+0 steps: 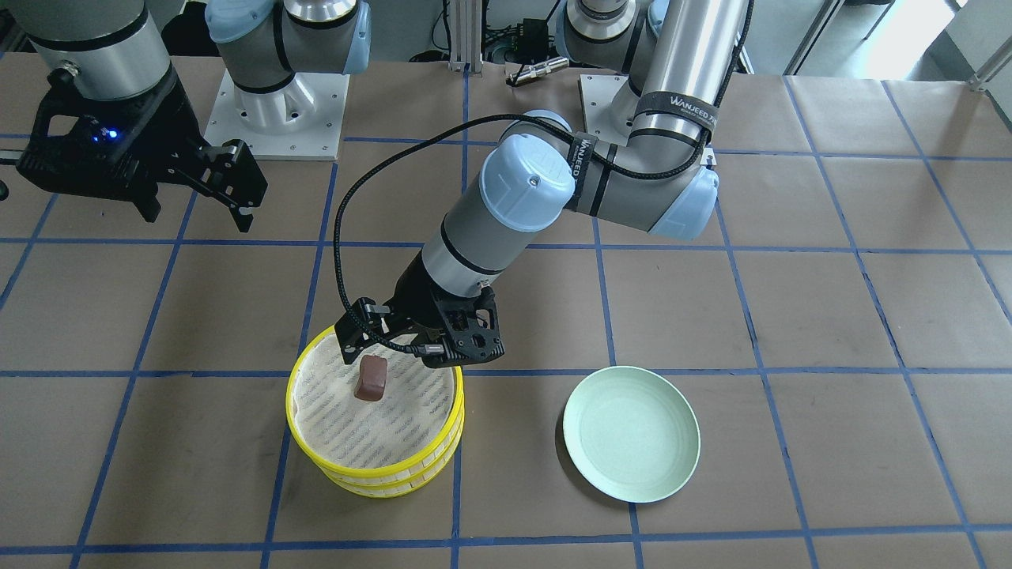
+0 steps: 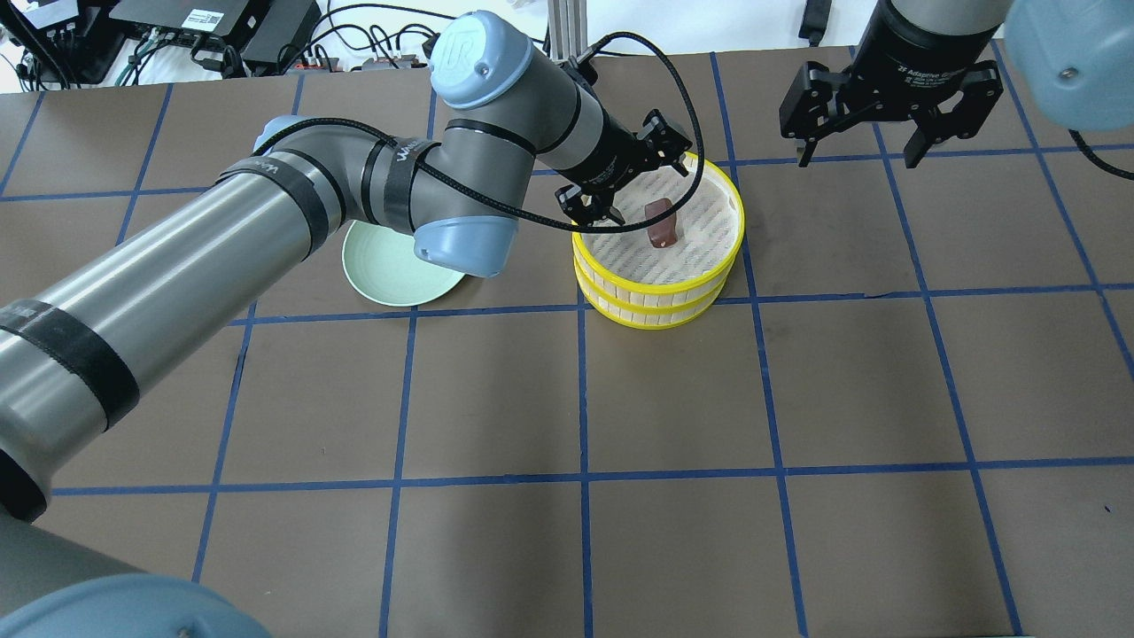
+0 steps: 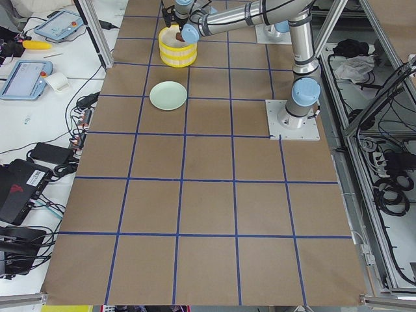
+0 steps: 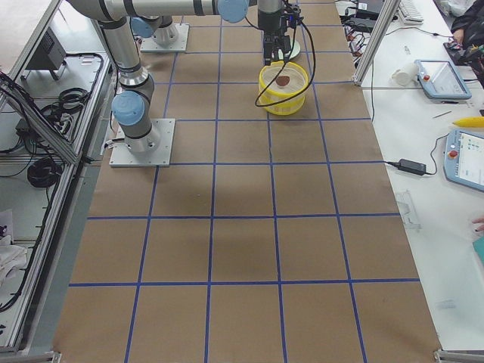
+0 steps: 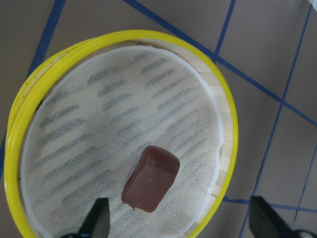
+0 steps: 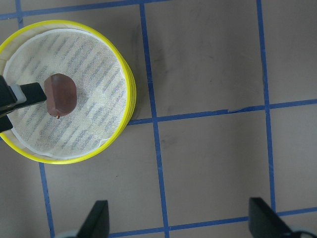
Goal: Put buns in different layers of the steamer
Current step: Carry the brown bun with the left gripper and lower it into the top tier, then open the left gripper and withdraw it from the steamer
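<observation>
Brown bun (image 5: 150,178): rests on the white cloth (image 5: 99,124) of the steamer's (image 5: 230,129) top tier, off centre, nearer one side of the rim.
Left pincer (image 1: 407,352): spread wide above the bun, one fingertip on each side and neither touching it; it grips nothing.
Right pincer (image 2: 861,151): spread open and holding nothing, hovering over the bench (image 1: 791,316) well apart from the steamer.
White bun: not visible in any view; the top tier covers the lower one, so I cannot tell whether it is inside.
Plate (image 1: 632,435): near the steamer.
Step in hand: the release looks done; withdrawal remains.
Doing it well: rise straight up with the fingers wide so neither tip brushes the bun or snags the cloth. Clear the yellow rim before swinging sideways, since a knock could shift the top tier.
</observation>
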{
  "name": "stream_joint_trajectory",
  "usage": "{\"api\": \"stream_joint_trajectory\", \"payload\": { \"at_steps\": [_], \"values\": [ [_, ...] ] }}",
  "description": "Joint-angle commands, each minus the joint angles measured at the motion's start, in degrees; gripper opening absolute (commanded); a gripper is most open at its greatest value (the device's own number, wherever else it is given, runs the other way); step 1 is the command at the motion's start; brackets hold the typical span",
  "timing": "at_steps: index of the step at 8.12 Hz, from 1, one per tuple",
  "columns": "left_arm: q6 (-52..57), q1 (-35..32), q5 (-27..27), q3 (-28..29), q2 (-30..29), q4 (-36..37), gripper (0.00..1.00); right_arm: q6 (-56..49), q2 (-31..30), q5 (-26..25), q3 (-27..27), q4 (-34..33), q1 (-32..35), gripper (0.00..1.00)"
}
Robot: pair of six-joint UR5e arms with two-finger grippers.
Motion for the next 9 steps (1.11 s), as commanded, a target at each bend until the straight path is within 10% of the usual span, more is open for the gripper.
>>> {"api": "stream_joint_trajectory", "payload": {
  "at_steps": [1,6,9],
  "values": [
    [5.6,0.8,3.8,0.8,2.9,-6.4,1.0,0.1,-0.1,0.3,0.0,0.0,0.0,1.0],
    [35.0,15.6,26.2,0.8,17.8,-38.8,1.0,0.8,-0.5,0.1,-0.1,-1.5,1.7,1.0],
    [37.2,19.6,26.6,0.4,23.4,-49.1,1.0,0.6,-0.5,-0.7,0.0,-1.4,4.4,1.0]
  ]
}}
